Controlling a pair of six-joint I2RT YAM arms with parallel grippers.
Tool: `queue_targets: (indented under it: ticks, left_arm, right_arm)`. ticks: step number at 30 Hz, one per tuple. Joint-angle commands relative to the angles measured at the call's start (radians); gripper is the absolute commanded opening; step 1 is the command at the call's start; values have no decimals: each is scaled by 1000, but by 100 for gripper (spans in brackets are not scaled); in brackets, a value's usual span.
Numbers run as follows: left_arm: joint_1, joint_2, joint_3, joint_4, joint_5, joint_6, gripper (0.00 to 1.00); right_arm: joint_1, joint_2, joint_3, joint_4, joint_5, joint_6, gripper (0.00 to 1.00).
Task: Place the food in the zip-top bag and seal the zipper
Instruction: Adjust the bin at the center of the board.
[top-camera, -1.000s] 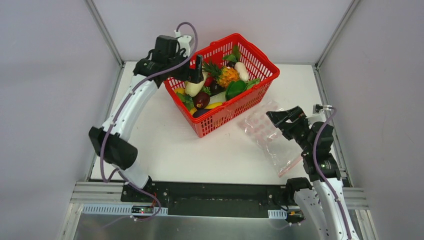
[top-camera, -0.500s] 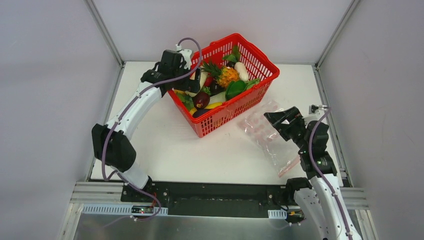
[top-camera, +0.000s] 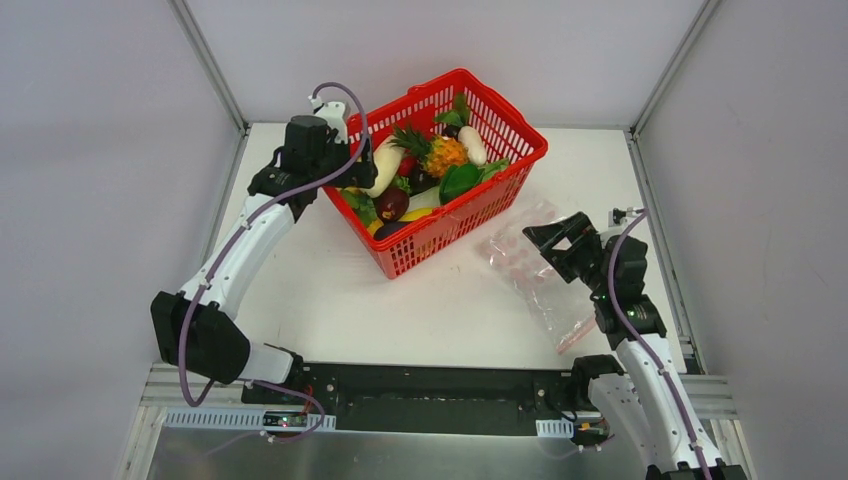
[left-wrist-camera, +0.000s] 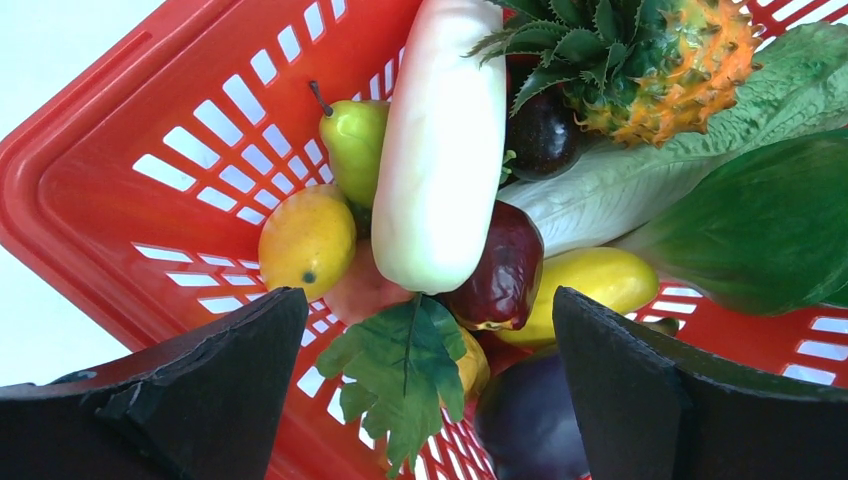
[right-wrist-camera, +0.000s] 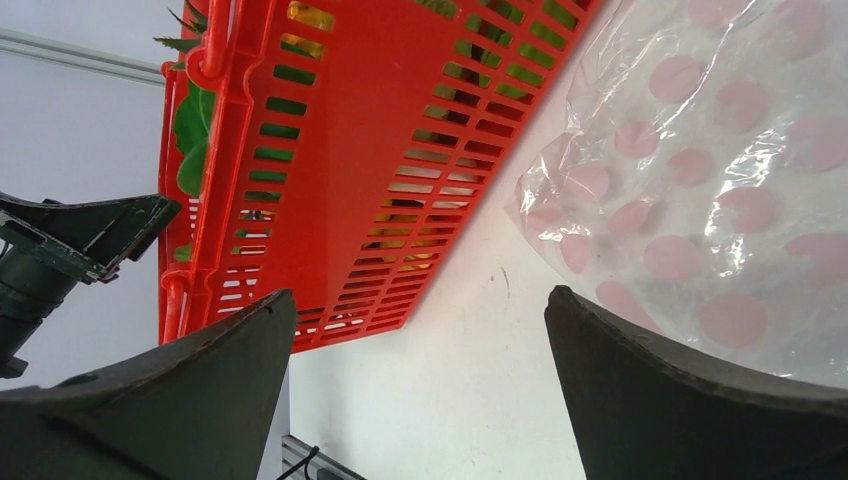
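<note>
White table (top-camera: 330, 300); plain grey walls (top-camera: 90, 150); aluminium frame posts (top-camera: 207, 60) at the corners.

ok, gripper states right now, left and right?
Left gripper: open, empty, at the red plastic mesh basket.
Right gripper: open, empty, by the clear pink-dotted plastic bag.

The top camera is looking down from high behind the near edge at the table (top-camera: 330, 300). The left wrist camera is peering closely into the red basket (left-wrist-camera: 90, 215). The right one is facing its outer wall and the zip-top bag (right-wrist-camera: 720, 200) from low down. All are sharing the basket.
</note>
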Motion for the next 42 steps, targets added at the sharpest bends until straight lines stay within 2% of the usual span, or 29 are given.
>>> queue_targets:
  ticks: [1, 3, 8, 12, 18, 26, 34, 37, 42]
  left_arm:
    - [27, 84, 10, -215, 11, -21, 100]
    - [3, 119, 82, -219, 65, 1, 100]
    - [-85, 264, 328, -302, 39, 52, 100]
    - [-85, 321, 358, -354, -69, -3, 100]
    - [-81, 235, 132, -279, -175, -41, 100]
    - [7, -32, -171, -164, -195, -139, 100]
    - [38, -291, -382, -165, -235, -201, 100]
    - [40, -397, -435, -162, -220, -217, 100]
    - [38, -488, -395, -189, -113, -187, 100]
  right_arm:
    - [2, 7, 0, 55, -29, 12, 98]
    - [2, 4, -9, 67, -29, 24, 98]
    - [2, 2, -4, 63, -30, 28, 98]
    - [2, -13, -6, 57, -23, 25, 98]
    - [2, 1, -7, 64, -17, 18, 98]
    - [2, 31, -11, 77, -33, 21, 98]
    - [2, 109, 9, 62, -83, -8, 98]
    - [2, 117, 48, -57, 80, -68, 98]
    - [2, 58, 78, -201, 462, -168, 98]
